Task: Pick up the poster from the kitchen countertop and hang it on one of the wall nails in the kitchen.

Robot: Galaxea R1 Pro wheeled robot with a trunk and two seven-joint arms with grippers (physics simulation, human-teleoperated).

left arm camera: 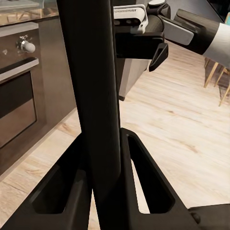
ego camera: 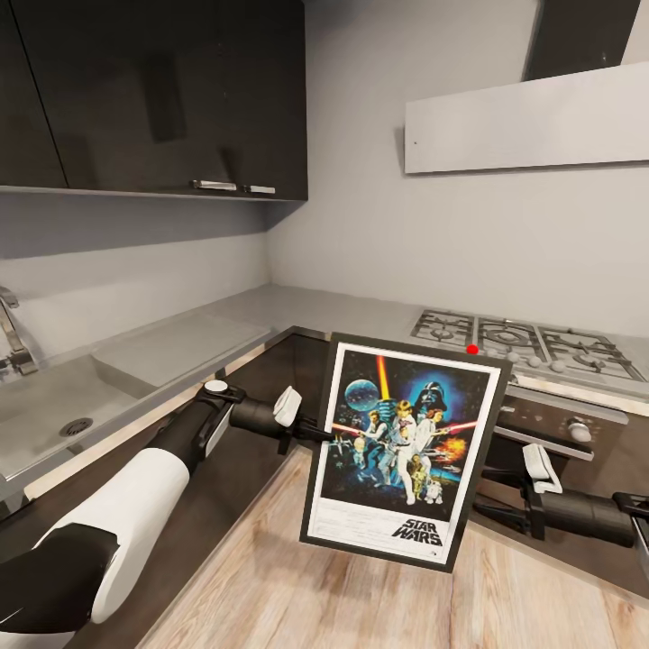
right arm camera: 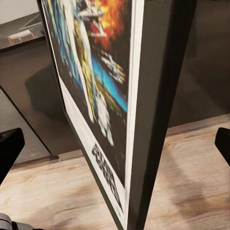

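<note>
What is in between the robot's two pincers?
The poster, seen in the head view. The left pincer grips its left edge; the right pincer sits open at its right edge.

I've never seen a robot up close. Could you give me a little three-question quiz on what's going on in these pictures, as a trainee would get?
1. True or false: the left tool is clamped on a side edge of the poster.
2. The right tool stands at the poster's other edge with its jaws: A) open, B) shut on the frame.
3. Fill in: the black lettering at the poster's foot reads ____.

Key: 1 true; 2 A; 3 STAR WARS.
</note>
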